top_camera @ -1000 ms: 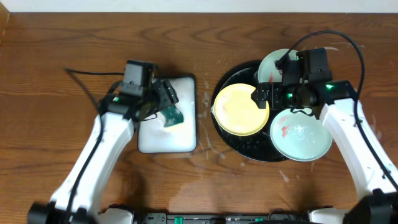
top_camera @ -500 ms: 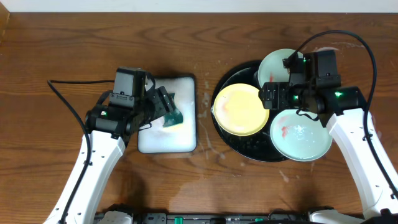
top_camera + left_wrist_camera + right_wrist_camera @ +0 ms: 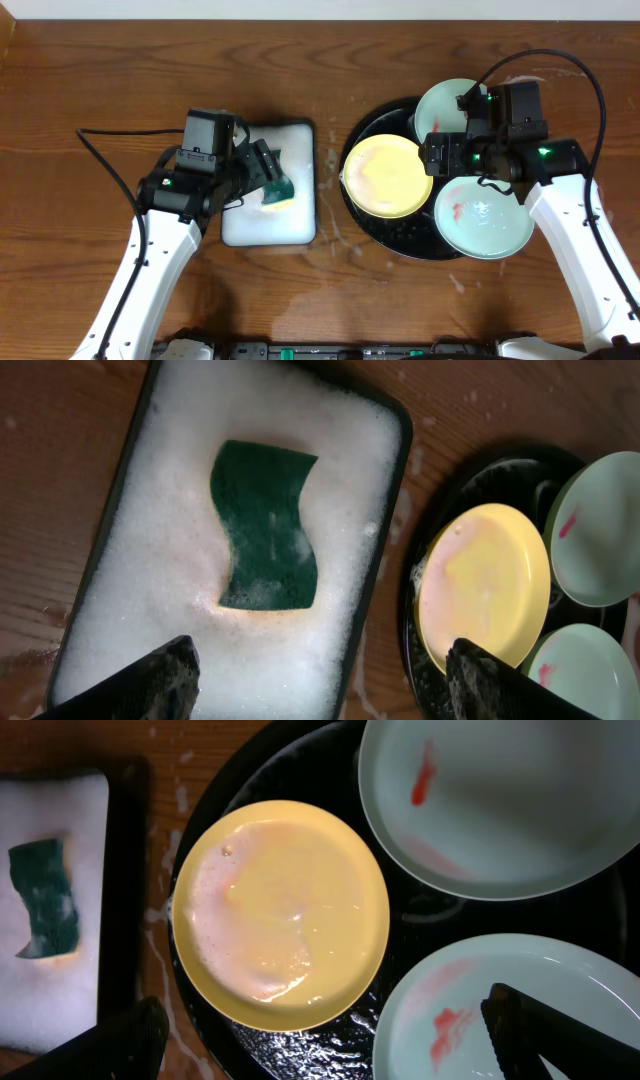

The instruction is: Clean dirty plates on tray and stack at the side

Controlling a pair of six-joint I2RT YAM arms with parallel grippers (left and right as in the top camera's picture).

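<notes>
Lying flat, face up on the black tray (image 3: 400, 243): yellow plate (image 3: 387, 176) leftmost, far mint plate (image 3: 438, 103), near mint plate (image 3: 483, 222); round, no long axis. Hovering above with right gripper (image 3: 320, 1038) spread wide, empty; left gripper (image 3: 325, 675) less widely open over the green sponge (image 3: 266, 525). Catching red smears best from the right wrist; perhaps pinkish film on yellow.

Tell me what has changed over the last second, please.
The left pincer shifted slightly left, away from the sponge; the right pincer shifted slightly right, away from the yellow plate. Both are open and empty. The sponge, the plates and the tray stayed in place.
</notes>
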